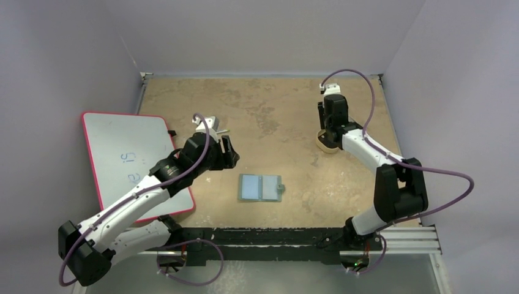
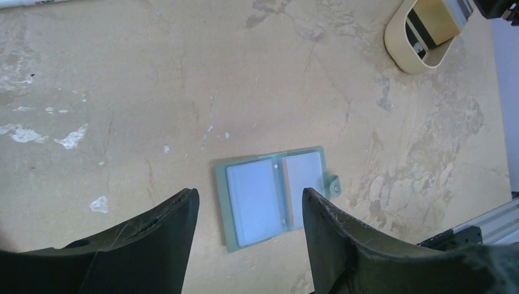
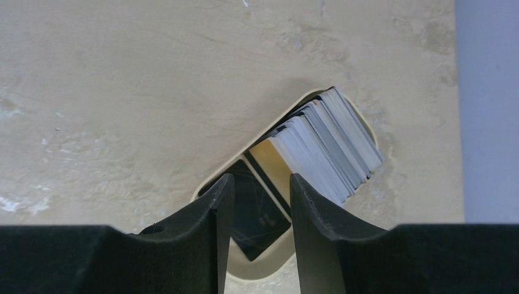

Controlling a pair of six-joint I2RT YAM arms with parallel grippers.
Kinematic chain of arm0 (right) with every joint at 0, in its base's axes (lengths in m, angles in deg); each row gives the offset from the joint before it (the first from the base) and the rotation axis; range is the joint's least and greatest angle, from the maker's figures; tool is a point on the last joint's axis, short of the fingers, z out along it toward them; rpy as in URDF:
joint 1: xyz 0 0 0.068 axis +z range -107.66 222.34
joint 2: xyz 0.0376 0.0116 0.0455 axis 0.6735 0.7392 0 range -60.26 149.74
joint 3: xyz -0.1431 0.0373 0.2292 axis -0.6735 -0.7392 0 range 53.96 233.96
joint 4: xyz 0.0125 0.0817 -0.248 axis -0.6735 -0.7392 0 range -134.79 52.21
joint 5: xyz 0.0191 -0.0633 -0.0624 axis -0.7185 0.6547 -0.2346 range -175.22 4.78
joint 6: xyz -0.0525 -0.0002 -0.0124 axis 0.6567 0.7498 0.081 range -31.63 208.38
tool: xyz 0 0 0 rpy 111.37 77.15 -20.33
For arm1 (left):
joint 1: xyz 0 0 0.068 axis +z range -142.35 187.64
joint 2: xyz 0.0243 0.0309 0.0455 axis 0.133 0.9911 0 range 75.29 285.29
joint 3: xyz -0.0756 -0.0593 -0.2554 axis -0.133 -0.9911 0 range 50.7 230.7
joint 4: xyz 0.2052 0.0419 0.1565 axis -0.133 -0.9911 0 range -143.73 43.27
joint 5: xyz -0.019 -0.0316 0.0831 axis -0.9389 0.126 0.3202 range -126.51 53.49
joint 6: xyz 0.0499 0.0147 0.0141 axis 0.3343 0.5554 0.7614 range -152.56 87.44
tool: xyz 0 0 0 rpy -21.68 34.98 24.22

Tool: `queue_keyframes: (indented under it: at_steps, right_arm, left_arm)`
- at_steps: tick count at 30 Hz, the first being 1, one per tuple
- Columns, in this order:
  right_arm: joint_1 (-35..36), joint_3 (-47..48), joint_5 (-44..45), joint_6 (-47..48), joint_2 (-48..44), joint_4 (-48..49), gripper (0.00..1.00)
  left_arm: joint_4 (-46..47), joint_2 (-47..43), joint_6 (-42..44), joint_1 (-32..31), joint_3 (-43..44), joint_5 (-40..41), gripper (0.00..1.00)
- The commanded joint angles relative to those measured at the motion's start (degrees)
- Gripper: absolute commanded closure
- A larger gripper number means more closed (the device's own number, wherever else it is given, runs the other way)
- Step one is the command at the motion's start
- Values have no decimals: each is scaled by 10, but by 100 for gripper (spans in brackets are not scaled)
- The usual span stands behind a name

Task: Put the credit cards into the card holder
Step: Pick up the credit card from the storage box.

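Card holder lies unfolded, pockets up, ready for loading, below my spread left gripper. My right gripper, jaws narrowly parted, hangs over credit cards stacked on edge in tan tray.

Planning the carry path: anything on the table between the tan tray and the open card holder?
No, that stretch is bare tabletop; the left wrist view shows it whole, tray to card holder.

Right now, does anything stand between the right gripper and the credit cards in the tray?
Nothing visible does. The right gripper is open just over the credit cards, which stand fanned in the tan tray. Only the wall of that tray surrounds them.
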Motion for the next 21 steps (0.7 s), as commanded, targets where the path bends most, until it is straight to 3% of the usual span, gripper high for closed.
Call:
queue_keyframes:
  at_steps: [1, 7, 15, 21]
  right_arm:
    - [-26, 33, -2, 67, 23, 17, 58]
    - [-40, 29, -36, 106, 29, -3, 56]
    - [-45, 39, 34, 208, 83, 19, 49]
    - [-45, 44, 38, 203, 105, 9, 47]
  left_arm:
    - [-76, -20, 68, 1, 31, 7, 37]
    - [-94, -59, 88, 1, 26, 26, 34]
    - [-96, -62, 89, 1, 25, 33, 33]
    - [-91, -74, 90, 1, 19, 31, 33]
